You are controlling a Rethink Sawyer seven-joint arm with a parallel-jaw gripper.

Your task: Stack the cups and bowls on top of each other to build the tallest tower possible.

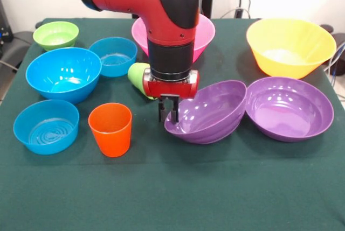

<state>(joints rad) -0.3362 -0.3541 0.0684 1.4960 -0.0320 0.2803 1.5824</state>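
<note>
Starting nearest: small blue bowl sitting upright at the front left, waiting for a base. Standing just right of it, orange cup, mouth up, free and apart from everything. Hovering right of that, gripper, pointing straight down over the left rim of the left purple bowl; fingers looking close together, possibly pinching that rim, but impossible to confirm contact from here. Tilting down to the left, that purple bowl, right edge raised and leaning against its twin, which suggests a rim grip lifting one side. Resting flat beside it, touching, the right purple bowl, a likely wide base for a tower. Moving back: large blue bowl on the left, another small blue bowl just behind it. Lying on its side behind the wrist, green cup, partly hidden, needing righting before stacking. Sitting further back, pink bowl, mostly blocked by the arm. Finishing far: green bowl left, yellow bowl right. Nothing stacked yet; judging the tower barely begun.
</note>
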